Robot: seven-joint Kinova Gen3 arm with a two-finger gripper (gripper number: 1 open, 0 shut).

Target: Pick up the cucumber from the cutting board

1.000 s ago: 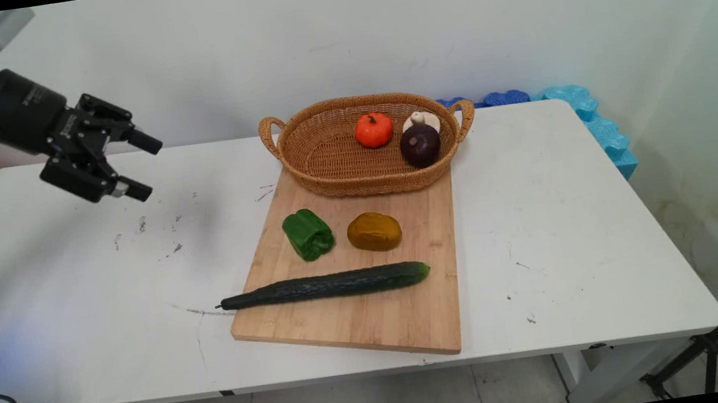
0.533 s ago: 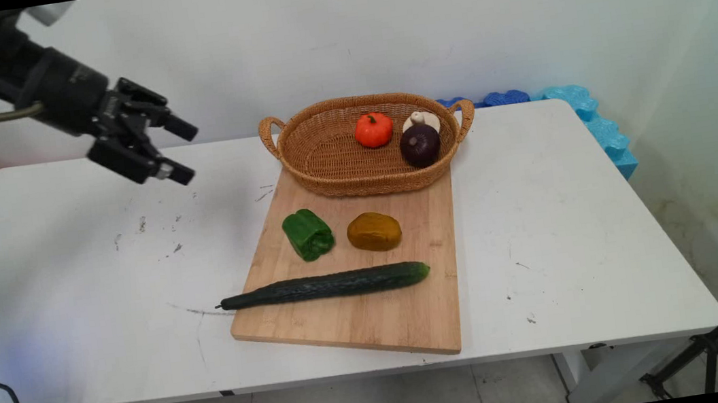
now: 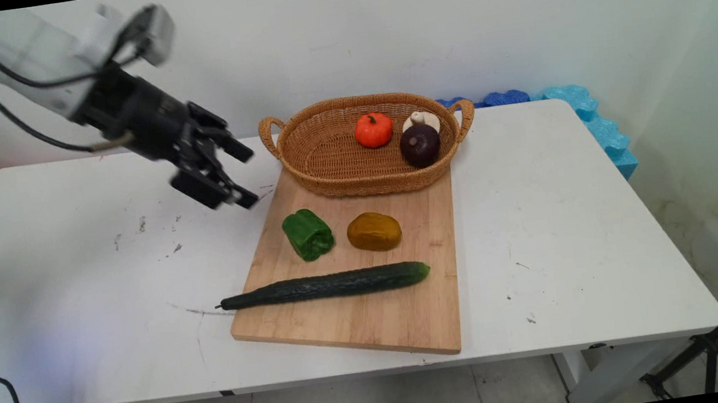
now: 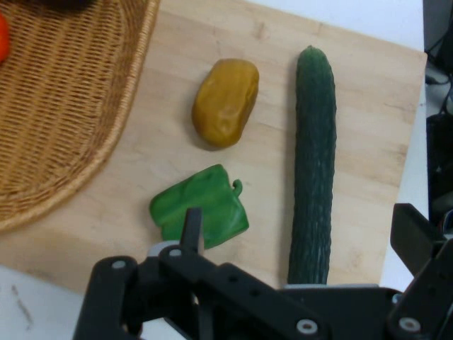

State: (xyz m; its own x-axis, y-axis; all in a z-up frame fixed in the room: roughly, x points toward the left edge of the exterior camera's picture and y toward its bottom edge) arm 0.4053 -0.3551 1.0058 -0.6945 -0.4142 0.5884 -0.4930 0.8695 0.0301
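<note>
The hand (image 3: 245, 176) hangs in the air in the upper left of the main view, tilted down toward the right. Its two fingers stand well apart and nothing is between them. It touches nothing. The things nearest to it are the left handle of the wicker basket (image 3: 357, 189) and the far left corner of the wooden cutting board (image 3: 373, 319), both just to its right.

On the board, below the basket in the frame, a green pepper (image 3: 308, 234) lies just left of a brownish-yellow potato (image 3: 373, 231). Lower down, a long cucumber (image 3: 328, 285) lies across the board, its thin end reaching past the left edge over the table (image 3: 561, 231). In the hand view the pepper sits just above the hand's linkage, closest of the three.

The basket rests on the board's far end and holds a small orange pumpkin (image 3: 373, 129), a dark purple onion (image 3: 420, 144) and a white mushroom (image 3: 422, 119) behind the onion. Blue foam pieces (image 3: 596, 124) line the table's upper right edge.
</note>
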